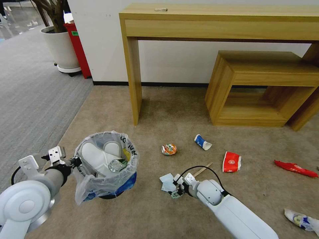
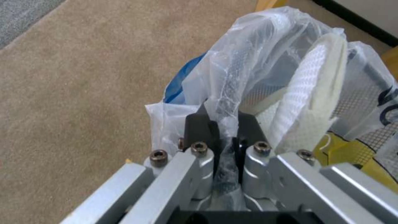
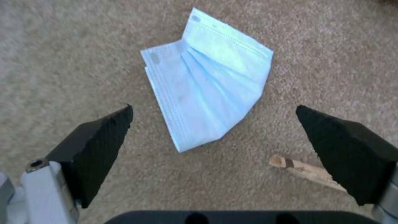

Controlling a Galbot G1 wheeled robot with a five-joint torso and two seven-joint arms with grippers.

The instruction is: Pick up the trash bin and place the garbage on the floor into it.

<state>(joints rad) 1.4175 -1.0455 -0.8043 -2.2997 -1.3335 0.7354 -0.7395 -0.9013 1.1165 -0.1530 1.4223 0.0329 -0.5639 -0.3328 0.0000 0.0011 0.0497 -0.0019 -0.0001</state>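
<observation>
Your left end effector (image 2: 226,130) is clamped on the bin's (image 1: 105,159) bag rim; your right end effector (image 3: 213,137) hangs spread wide over the mask (image 3: 207,93) on the floor.

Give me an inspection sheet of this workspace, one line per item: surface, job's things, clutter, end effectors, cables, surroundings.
Surface: beige carpet, grey carpet to the robot's left.
Job's things: trash bin holds white slippers and a crushed bottle; blue mask, wooden stick, can, paper cup, red wrappers on the floor.
Clutter: crumpled white wrapper near the robot's right.
End effectors: left end effector shut on the bin's bag; right end effector open above the mask.
Cables: black cable looping over the right wrist.
Surroundings: wooden console table, low wooden shelf, potted plant.
</observation>
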